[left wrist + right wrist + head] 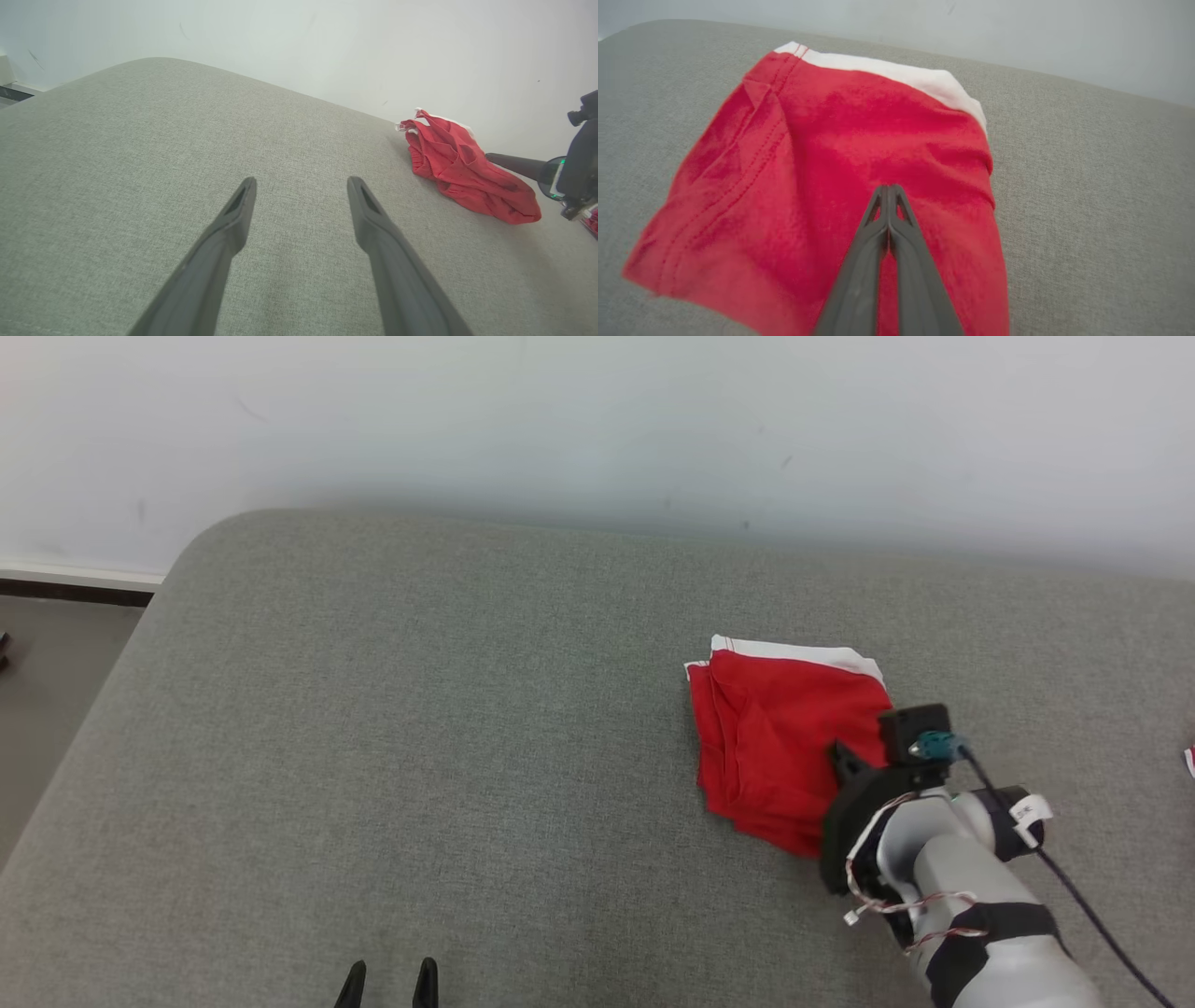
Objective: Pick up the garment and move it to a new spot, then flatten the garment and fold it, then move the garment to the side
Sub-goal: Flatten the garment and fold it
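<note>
Grey padded bench (373, 756): the folded red garment (775, 747), white band along its far edge, lies right of centre, toward the back wall. Expect light, limp knit that sags and unfolds if you lift a single layer, so pinch through the whole stack at a near corner or along the thick stitched edge. Right claw (888, 189) is pressed together over the middle of the cloth with no fold visibly caught; left claw (301, 186) is spread over bare bench, well apart from the garment.
</note>
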{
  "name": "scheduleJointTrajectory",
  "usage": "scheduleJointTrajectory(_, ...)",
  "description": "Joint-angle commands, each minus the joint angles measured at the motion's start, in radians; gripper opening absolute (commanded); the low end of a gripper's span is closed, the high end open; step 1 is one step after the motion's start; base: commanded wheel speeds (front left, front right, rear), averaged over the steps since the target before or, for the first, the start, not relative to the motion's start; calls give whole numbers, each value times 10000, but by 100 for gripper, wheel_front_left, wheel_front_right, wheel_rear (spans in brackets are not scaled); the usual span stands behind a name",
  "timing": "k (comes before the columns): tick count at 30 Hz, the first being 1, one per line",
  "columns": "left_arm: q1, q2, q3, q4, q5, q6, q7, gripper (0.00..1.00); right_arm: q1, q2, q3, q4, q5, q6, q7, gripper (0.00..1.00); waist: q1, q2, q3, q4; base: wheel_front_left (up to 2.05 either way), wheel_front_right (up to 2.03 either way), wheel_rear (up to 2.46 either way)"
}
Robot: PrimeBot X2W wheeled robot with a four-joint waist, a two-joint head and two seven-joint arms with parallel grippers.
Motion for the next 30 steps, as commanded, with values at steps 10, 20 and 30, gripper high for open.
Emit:
scheduleJointTrajectory(10, 66, -17, -50, 136, -16, -32, -29, 100, 911, 223, 3307, -844, 2090, -33, 302, 0, -1, 0, -296, 39, 0, 0, 0)
scheduleJointTrajectory(20, 369, -15, 212, 138, 4, 47, -29, 100, 1502, 227, 5012, -2221, 3749, -32, 132, 0, -1, 0, -722, -341, 0, 0, 0)
scheduleJointTrajectory(30, 528, -13, 1389, 56, 110, 143, -29, 100, 2966, 130, 3295, -3894, 3136, -33, -2096, 0, -1, 0, -1004, -1618, 0, 0, 0)
